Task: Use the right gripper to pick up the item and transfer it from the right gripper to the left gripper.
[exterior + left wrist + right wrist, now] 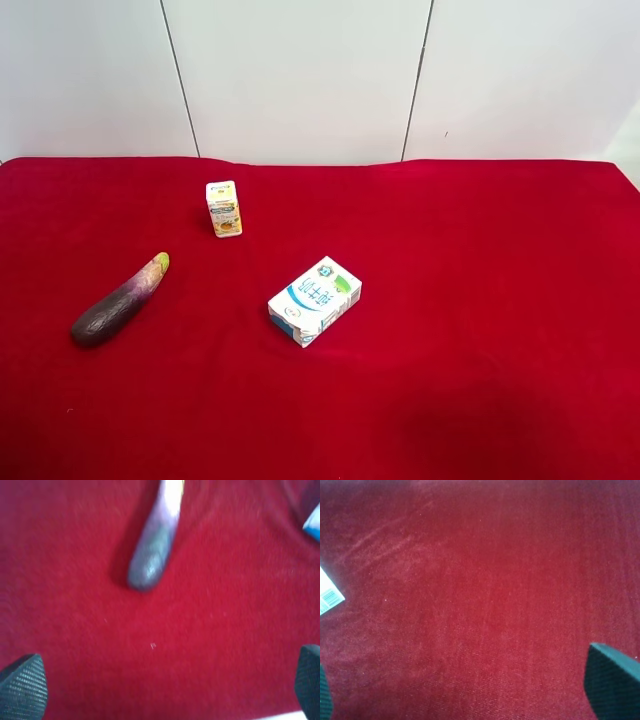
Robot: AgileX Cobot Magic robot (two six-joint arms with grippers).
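The eggplant [118, 301], dark purple with a pale yellow-green stem end, lies on the red cloth at the exterior high view's left. It also shows blurred in the left wrist view [154, 545], ahead of my left gripper [165, 685], which is open and empty with its fingertips [22, 685] far apart. My right gripper [480, 690] is open and empty over bare red cloth; one fingertip [612, 680] shows clearly. Neither arm shows in the exterior high view.
A white-and-blue box [315, 299] lies near the middle of the cloth; its corner shows in the right wrist view [329, 596]. A small yellow juice carton [223, 208] stands further back. The red cloth [480, 300] ends at a white wall behind.
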